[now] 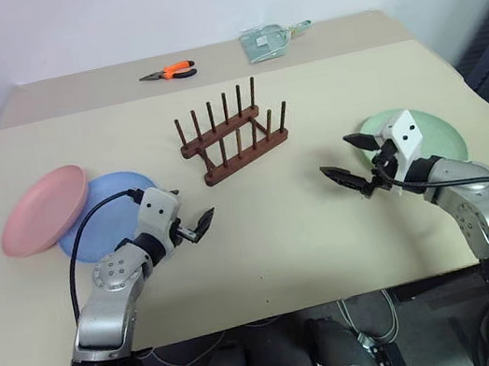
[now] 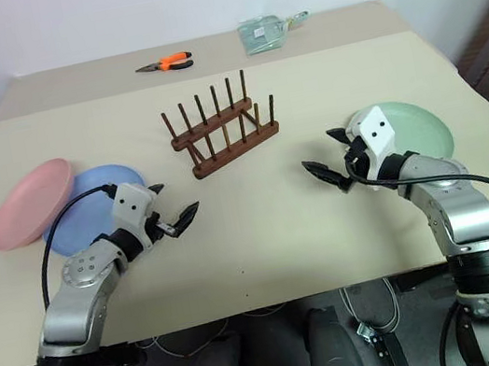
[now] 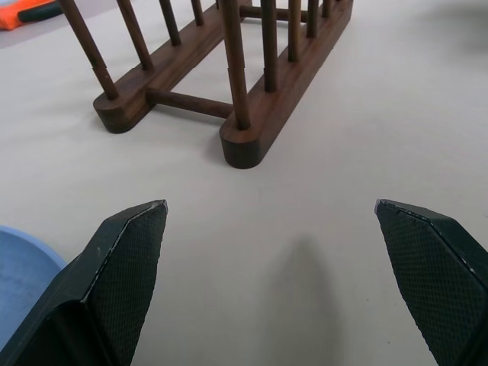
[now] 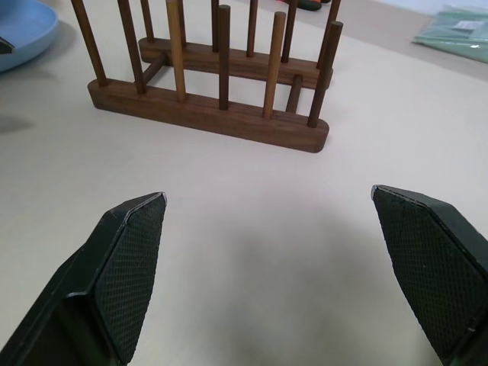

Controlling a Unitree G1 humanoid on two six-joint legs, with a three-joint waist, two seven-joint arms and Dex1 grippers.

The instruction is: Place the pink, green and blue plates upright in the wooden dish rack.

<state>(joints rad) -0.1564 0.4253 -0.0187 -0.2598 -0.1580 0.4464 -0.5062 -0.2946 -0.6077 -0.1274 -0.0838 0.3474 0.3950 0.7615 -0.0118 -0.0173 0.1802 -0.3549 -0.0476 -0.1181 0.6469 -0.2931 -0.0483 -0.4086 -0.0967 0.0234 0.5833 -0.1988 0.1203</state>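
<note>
The pink plate (image 1: 41,211) lies flat at the table's left, its rim overlapping the blue plate (image 1: 119,194) beside it. On the right lies the green plate (image 1: 433,135), flat as well. The wooden dish rack (image 1: 235,137) stands empty in the middle, pegs upright. My left gripper (image 1: 190,206) hovers open just right of the blue plate, pointing toward the rack (image 3: 244,149). My right gripper (image 1: 338,157) is open at the green plate's left edge, also facing the rack (image 4: 229,114). Nothing is between either pair of fingers.
Orange-handled pliers (image 1: 170,72) and a pale green packet (image 1: 269,39) lie on the far strip of table behind the rack. Bare tabletop (image 1: 271,226) stretches between my grippers and the rack. The table's front edge runs just below my arms.
</note>
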